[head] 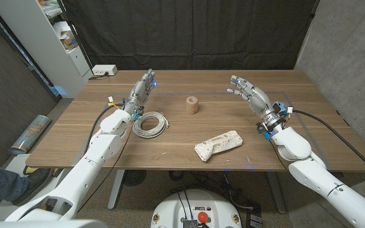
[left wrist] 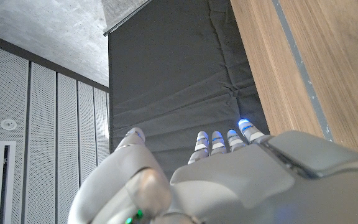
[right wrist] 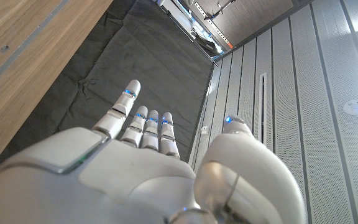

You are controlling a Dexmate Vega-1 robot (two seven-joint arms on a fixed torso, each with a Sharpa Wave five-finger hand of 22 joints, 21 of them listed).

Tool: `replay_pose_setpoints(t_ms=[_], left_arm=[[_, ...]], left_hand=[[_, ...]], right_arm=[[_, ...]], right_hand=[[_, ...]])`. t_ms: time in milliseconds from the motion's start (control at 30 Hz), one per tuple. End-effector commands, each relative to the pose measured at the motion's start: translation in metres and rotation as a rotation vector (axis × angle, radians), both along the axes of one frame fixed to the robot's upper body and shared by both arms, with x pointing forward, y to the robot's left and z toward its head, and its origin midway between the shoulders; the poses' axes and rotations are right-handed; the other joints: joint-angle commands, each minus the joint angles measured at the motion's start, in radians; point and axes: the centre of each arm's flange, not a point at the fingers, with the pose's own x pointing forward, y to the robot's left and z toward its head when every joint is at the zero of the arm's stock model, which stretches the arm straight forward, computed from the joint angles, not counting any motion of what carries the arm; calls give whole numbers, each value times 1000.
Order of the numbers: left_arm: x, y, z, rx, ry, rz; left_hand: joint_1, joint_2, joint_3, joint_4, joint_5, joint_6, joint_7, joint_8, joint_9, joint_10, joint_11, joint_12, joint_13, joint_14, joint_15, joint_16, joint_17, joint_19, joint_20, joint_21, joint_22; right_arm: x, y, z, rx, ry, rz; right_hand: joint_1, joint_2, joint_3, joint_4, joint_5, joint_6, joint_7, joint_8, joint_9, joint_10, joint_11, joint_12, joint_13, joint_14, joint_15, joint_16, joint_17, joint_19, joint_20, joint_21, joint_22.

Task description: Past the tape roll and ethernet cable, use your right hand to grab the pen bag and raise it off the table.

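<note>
1. Right now the right hand [head: 246, 90] hangs over the far right of the table [head: 296, 82] with fingers spread and nothing in them; the lift has not started.
2. Over on the other side the left hand [head: 143, 87] is raised too, fingers apart and holding nothing, just beyond the cable [head: 150, 124].
3. And the pen bag [head: 218, 145] lies flat near the front edge, angled, nearer to the robot than the right hand and towards the middle.
4. First risk: the bag sits close to that front edge, so a downward or sliding push from the fingers could nudge it off before they close.
5. Second risk: it looks soft and long, so I'd expect a grip at one end to let the other end droop and slip out.
6. Third: the tape roll [head: 192, 105] stands just beyond the bag; a wide sweep inward could knock it over.
7. The cable coil is well to the left, so I'd call that hazard small.
</note>
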Motion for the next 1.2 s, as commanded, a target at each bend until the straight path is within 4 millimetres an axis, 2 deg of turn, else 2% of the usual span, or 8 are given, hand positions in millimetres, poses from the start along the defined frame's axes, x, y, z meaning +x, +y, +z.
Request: replay_pose_setpoints(t_ms=[33, 500, 867, 1000, 1200], left_arm=[[-1, -8, 1, 11, 8, 0], [-4, -15, 4, 43, 11, 5], [-3, -20, -3, 42, 25, 1], [-2, -24, -5, 62, 35, 0], [-2, -26, -2, 65, 27, -2]], left_hand=[[3, 8, 2, -4, 5, 2, 2, 6, 5, 8, 1, -4, 0, 1, 1, 2, 4, -108, 6, -1, 3], [2, 10, 1, -5, 5, 2, 2, 6, 5, 8, 0, -5, -1, 1, 1, 2, 4, -107, 7, -7, 3], [2, 11, 0, -6, 5, 4, 2, 6, 5, 10, 0, -6, -1, -1, 0, 1, 4, -105, 7, -11, 3], [1, 11, -1, -6, 5, 12, 3, 9, 5, 10, 0, -6, -1, 2, 1, 2, 4, -104, 7, -13, 4], [1, 12, -1, -7, 5, 14, 8, 9, 5, 12, 0, -7, -1, 2, 1, 2, 4, -103, 7, -16, 4]], right_arm=[[-11, -8, -8, -12, -25, -15], [-20, -17, -13, -49, -42, -54], [-27, -18, -19, -87, -58, -74], [-31, -19, -22, -91, -98, -91], [-35, -19, -25, -105, -109, -105]], right_hand=[[13, 0, 4, -7, 5, 12, 0, 6, 5, 10, -2, -4, 2, 16, -1, 6, 0, 10, -2, -5, 1], [22, -1, 6, -14, 9, 19, -5, 7, 5, 17, -7, -5, 3, 23, -5, 7, -5, 16, -2, -11, 1], [26, 0, 7, -17, 11, 25, -8, 7, 5, 16, -6, -8, 3, 24, -5, 6, -7, 19, -2, -17, 1], [32, 0, 8, -22, 15, 46, -21, 13, 5, 26, -8, -8, 3, 37, -13, 10, -10, 23, -2, -25, 1], [35, -4, 7, -26, 17, 58, -23, 15, 5, 32, -9, -7, 3, 41, -14, 10, -13, 27, -1, -29, 1]])
